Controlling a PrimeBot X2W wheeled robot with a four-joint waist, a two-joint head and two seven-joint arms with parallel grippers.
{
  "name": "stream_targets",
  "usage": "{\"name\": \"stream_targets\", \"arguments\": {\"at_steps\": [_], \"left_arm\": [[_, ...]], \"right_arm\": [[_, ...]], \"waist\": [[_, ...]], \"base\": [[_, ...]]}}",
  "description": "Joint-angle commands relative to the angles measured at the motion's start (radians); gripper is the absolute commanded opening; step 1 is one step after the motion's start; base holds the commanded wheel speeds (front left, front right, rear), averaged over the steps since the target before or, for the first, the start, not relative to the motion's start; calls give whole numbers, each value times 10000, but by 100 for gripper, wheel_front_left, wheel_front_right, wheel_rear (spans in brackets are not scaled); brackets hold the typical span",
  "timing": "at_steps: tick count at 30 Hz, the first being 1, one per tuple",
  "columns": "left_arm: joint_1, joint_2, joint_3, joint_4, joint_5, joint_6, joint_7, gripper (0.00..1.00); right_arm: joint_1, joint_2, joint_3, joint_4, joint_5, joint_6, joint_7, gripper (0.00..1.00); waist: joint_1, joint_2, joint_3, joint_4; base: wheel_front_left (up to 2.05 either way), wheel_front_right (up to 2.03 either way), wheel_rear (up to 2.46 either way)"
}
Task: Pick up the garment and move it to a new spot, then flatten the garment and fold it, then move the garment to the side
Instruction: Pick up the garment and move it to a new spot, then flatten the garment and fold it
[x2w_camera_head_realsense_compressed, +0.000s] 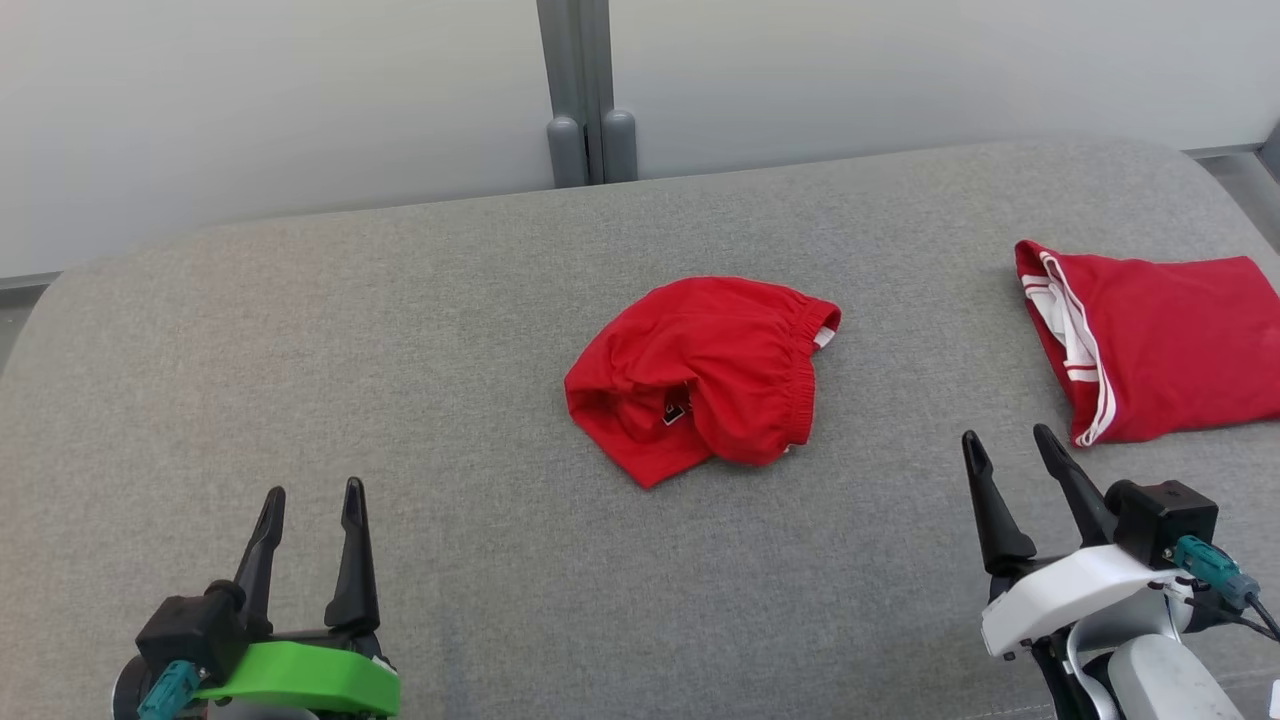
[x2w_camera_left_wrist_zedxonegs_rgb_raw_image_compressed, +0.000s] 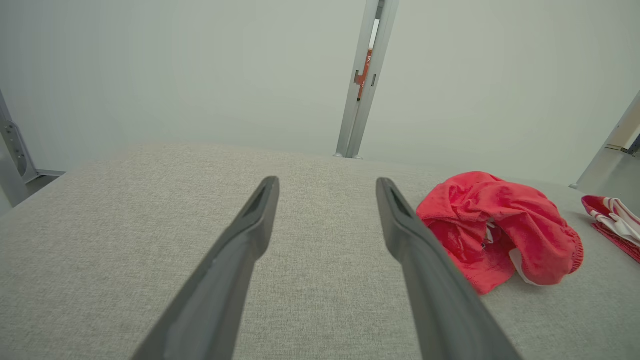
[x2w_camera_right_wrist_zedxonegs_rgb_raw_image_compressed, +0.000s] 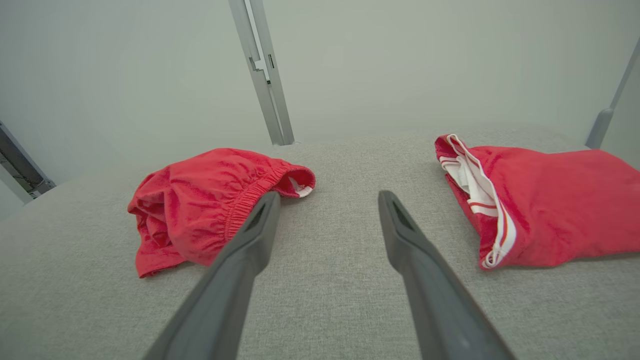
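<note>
We see the crumpled red garment (x2w_camera_head_realsense_compressed: 700, 375) lying in the middle of the grey fabric surface (x2w_camera_head_realsense_compressed: 350, 330), touched by neither hand. Our left hand (x2w_camera_head_realsense_compressed: 313, 490) is at the near left with its fingers spread and nothing between them. Our right hand (x2w_camera_head_realsense_compressed: 1006, 435) is at the near right, likewise spread and empty, just beside a second red garment with white stripes (x2w_camera_head_realsense_compressed: 1160, 345) lying flatter at the right edge. From the head we catch a small dark label in the garment's folds. The left wrist view gives its bunched open side with a bit of white lining, and the right wrist view gives its gathered elastic waistband. A grey post (x2w_camera_head_realsense_compressed: 585, 90) stands behind the surface.
</note>
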Motion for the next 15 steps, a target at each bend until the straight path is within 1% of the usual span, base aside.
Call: {"name": "stream_targets", "arguments": {"at_steps": [1, 8, 15], "left_arm": [[138, -32, 64, -5, 52, -54, 4, 100], [226, -228, 139, 67, 157, -183, 4, 100], [130, -305, 68, 67, 176, -225, 4, 100]], "right_arm": [[-51, -76, 66, 102, 48, 1, -105, 100], [-196, -177, 311, 316, -178, 1, -465, 100], [-195, -102, 339, 360, -228, 1, -639, 100]], "waist": [[0, 0, -37, 62], [0, 0, -66, 113], [0, 0, -70, 112]], "base": [[0, 0, 0], [0, 0, 0], [0, 0, 0]]}}
